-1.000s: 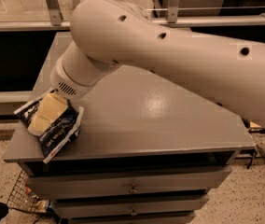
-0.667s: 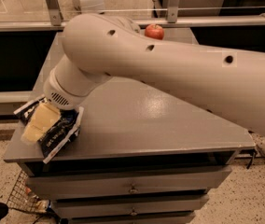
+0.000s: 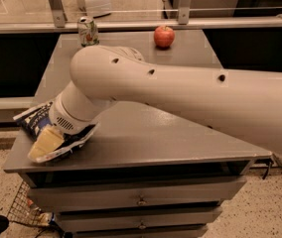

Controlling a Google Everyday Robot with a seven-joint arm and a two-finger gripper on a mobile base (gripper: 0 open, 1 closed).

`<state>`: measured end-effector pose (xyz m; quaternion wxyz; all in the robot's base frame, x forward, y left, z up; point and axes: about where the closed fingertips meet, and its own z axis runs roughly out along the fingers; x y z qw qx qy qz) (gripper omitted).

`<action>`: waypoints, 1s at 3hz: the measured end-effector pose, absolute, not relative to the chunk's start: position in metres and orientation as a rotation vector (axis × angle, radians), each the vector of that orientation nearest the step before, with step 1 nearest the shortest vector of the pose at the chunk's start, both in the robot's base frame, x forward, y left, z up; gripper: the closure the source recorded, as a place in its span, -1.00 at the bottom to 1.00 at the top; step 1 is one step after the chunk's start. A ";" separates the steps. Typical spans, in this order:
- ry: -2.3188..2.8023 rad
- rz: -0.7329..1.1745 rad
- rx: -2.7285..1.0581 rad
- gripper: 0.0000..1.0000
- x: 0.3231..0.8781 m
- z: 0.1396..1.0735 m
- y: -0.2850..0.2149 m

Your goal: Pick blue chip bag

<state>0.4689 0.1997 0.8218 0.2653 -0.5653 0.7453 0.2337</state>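
Gripper [image 3: 45, 144] low at front-left corner of grey worktop [image 3: 180, 133]; mostly open and closing; cannot tell any hold. Closed drawers [image 3: 141, 195] beneath, contents unseen. Under gripper, touching it, crumpled blue chip bag [image 3: 34, 119]. At back edge, can [image 3: 87, 31] and red apple [image 3: 164, 35], apart.

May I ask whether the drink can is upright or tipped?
Upright: the can stands rim up. The gripper is at the blue chip bag.
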 end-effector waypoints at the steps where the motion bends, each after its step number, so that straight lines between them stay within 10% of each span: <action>1: 2.008 0.626 -1.530 -0.04 0.468 0.825 0.200; 3: 2.005 0.623 -1.532 0.89 0.467 0.829 0.201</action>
